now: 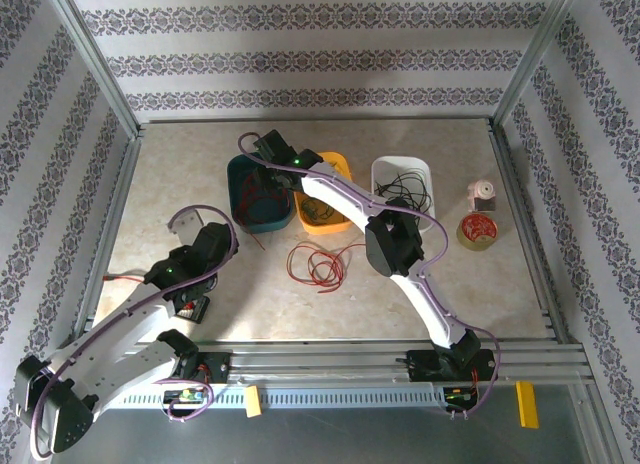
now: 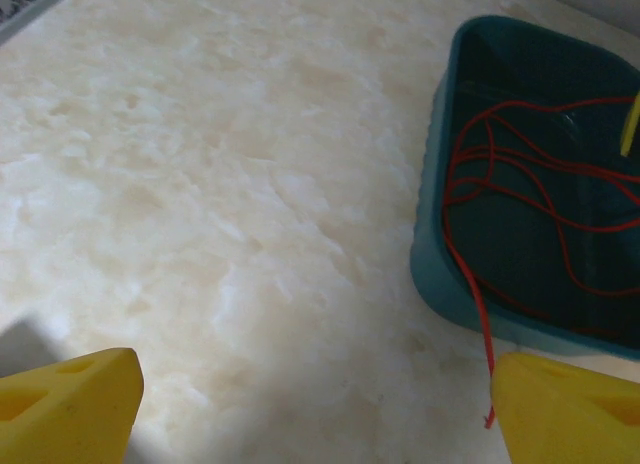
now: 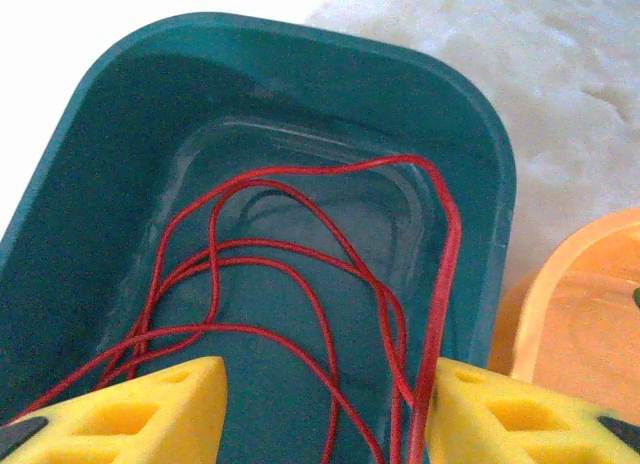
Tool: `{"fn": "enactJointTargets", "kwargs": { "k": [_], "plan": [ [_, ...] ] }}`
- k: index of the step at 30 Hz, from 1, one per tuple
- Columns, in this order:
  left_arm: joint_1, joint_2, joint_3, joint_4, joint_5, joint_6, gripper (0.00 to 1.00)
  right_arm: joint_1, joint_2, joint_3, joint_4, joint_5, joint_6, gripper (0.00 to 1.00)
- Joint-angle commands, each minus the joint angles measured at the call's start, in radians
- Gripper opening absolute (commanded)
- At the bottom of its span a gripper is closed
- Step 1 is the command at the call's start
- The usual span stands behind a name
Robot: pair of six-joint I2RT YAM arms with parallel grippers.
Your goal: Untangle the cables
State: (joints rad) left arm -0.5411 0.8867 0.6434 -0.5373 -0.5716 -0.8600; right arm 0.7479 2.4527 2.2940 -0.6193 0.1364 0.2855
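The pale stone table (image 1: pixel 180 174) had flowery walls (image 1: pixel 300 64) at the top. The left gripper (image 2: pixel 315 384) was spread wide. The right gripper (image 3: pixel 325 384) was spread over red cables (image 3: pixel 447 264) in a tub (image 3: pixel 490 164).

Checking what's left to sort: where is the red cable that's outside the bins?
Top view: the red cable lies coiled on the table, just on the near side of the orange bin.

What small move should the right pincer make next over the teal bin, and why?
Probably lift the right pincer straight up, clear of the teal bin. Its fingers stand apart, and the red cable lies looped on the bin floor, so it looks released. One strand passes close by one finger, so rise slowly.
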Motion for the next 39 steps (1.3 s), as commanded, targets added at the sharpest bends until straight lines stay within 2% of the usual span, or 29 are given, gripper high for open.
{"fn": "enactJointTargets", "kwargs": {
  "k": [1, 9, 18, 22, 27, 33, 39],
  "plan": [
    [0.011, 0.027, -0.008, 0.060, 0.078, 0.058, 0.90, -0.007, -0.118, -0.019, 0.042, 0.039, -0.027, 0.56],
    [0.038, 0.126, -0.021, 0.169, 0.236, 0.067, 0.84, -0.010, -0.250, -0.105, 0.055, 0.067, -0.048, 0.59],
    [0.078, 0.288, -0.016, 0.331, 0.365, 0.043, 0.78, -0.013, -0.540, -0.488, 0.175, 0.078, -0.001, 0.57],
    [0.085, 0.382, 0.036, 0.323, 0.413, 0.068, 0.74, -0.013, -0.634, -0.602, 0.196, 0.103, 0.016, 0.57],
    [0.084, 0.442, 0.055, 0.309, 0.447, 0.090, 0.71, -0.021, -0.698, -0.688, 0.211, 0.125, 0.020, 0.56],
    [0.088, 0.495, 0.072, 0.375, 0.460, 0.120, 0.70, -0.025, -0.728, -0.737, 0.222, 0.125, 0.029, 0.56],
    [0.088, 0.586, 0.134, 0.333, 0.453, 0.160, 0.54, -0.024, -0.748, -0.763, 0.222, 0.124, 0.032, 0.55]
  ]
}}
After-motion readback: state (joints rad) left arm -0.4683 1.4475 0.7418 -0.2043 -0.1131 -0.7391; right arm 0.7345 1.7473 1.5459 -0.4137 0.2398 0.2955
